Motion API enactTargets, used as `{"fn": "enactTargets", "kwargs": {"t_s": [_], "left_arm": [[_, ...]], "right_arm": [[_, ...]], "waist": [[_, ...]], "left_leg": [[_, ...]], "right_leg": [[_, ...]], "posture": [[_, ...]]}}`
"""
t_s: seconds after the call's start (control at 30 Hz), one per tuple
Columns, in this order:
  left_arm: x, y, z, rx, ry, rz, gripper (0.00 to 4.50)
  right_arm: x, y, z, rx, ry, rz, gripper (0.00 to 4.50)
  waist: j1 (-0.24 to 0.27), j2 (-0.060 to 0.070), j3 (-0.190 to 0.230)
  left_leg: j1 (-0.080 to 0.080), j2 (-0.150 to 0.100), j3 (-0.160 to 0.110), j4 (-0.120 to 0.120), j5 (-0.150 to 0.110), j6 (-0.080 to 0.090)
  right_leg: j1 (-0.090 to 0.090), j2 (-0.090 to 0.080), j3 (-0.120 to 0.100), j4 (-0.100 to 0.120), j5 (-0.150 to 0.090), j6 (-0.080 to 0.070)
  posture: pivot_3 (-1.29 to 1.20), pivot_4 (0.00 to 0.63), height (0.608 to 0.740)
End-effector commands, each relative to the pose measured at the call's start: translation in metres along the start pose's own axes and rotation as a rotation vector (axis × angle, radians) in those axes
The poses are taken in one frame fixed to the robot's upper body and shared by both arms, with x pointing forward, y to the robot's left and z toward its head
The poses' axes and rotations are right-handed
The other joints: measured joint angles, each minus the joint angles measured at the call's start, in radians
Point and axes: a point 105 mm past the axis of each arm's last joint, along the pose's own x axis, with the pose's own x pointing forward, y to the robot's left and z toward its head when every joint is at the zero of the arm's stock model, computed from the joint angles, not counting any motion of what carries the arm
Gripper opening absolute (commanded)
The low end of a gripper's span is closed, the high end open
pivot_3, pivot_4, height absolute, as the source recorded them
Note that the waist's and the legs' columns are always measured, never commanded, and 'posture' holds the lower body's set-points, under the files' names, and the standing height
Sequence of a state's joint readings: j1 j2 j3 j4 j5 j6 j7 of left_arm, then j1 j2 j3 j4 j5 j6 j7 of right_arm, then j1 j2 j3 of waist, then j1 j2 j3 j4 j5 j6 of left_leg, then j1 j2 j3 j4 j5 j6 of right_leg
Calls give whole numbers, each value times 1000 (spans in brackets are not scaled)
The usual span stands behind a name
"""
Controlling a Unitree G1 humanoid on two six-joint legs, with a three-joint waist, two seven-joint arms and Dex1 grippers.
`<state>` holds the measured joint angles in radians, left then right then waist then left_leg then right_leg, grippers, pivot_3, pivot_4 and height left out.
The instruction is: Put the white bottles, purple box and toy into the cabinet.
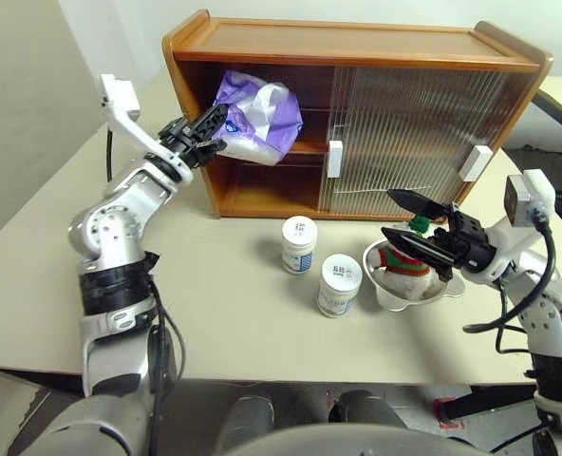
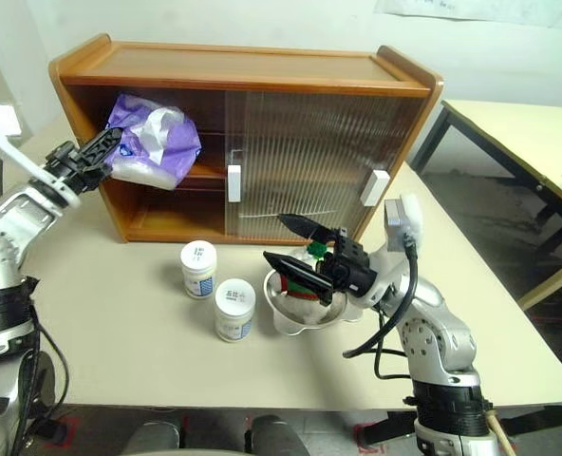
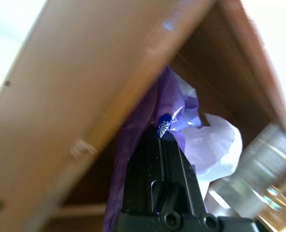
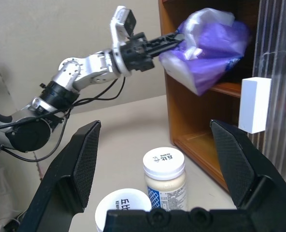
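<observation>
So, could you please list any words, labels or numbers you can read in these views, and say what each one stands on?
Far white bottle: dark print on the lid, too blurred to read; blue label pattern, no legible words.
Near white bottle: large characters on the lid, cut off and not readable with confidence.
Purple box, held by the left gripper: small blue-and-white emblem, no legible text.
Cabinet: no writing.

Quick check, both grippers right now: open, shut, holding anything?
Left gripper: shut on the purple box, at the cabinet opening.
Right gripper: open, holding nothing.
</observation>
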<state>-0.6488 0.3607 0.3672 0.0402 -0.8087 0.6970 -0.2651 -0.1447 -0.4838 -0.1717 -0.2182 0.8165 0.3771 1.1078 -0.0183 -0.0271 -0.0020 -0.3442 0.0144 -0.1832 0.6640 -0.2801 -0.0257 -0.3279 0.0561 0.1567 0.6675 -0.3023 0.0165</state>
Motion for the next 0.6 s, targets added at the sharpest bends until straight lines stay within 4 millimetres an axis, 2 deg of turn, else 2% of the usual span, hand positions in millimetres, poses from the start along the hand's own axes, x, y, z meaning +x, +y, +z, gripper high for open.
{"fn": "enactTargets", "kwargs": {"t_s": [0.03, 0.1, 0.2, 0.33, 0.57, 0.6], "left_arm": [[11, 2, -4, 27, -7, 34, 24], [16, -4, -10, 39, 12, 5, 24], [20, -14, -20, 44, 50, -38, 654], [19, -21, -23, 50, 62, -60, 2060], [11, -18, -17, 88, 56, -47, 4472], [7, -18, -15, 107, 55, -50, 4472]], "right_arm": [[0, 2, 0, -13, 2, -3, 4500], [-1, 2, 0, -13, 2, -5, 4500], [0, 2, -1, -12, -1, -5, 4500], [0, 2, -1, -13, -2, -5, 4500], [-2, 1, -1, -14, 0, -6, 4500], [-2, 0, -1, -15, 0, -5, 4500]], "waist": [[-4, 0, 0], [-5, -1, 0], [-7, -1, 0], [1, -2, 1], [-6, -2, 1], [-9, -2, 1]], "left_leg": [[0, 0, 0, 0, 0, 0], [0, 0, 0, 0, 1, -1], [-1, -1, 0, 0, 1, -1], [-1, -1, 0, 0, 1, -1], [-1, -2, 0, 0, 0, 0], [-1, -2, 0, 0, 0, 0]], "right_leg": [[0, 0, 0, 0, 0, 0], [0, 0, 0, -1, -1, 1], [0, 0, 1, -1, -1, 3], [1, -1, 1, -1, -1, 8], [1, -1, 1, -2, -1, 8], [1, -1, 1, -2, -1, 8]], "posture": [[-108, 0, 740], [-108, 0, 740], [-111, 0, 740], [-114, 0, 740], [-112, 0, 740], [-112, 0, 740]]}}
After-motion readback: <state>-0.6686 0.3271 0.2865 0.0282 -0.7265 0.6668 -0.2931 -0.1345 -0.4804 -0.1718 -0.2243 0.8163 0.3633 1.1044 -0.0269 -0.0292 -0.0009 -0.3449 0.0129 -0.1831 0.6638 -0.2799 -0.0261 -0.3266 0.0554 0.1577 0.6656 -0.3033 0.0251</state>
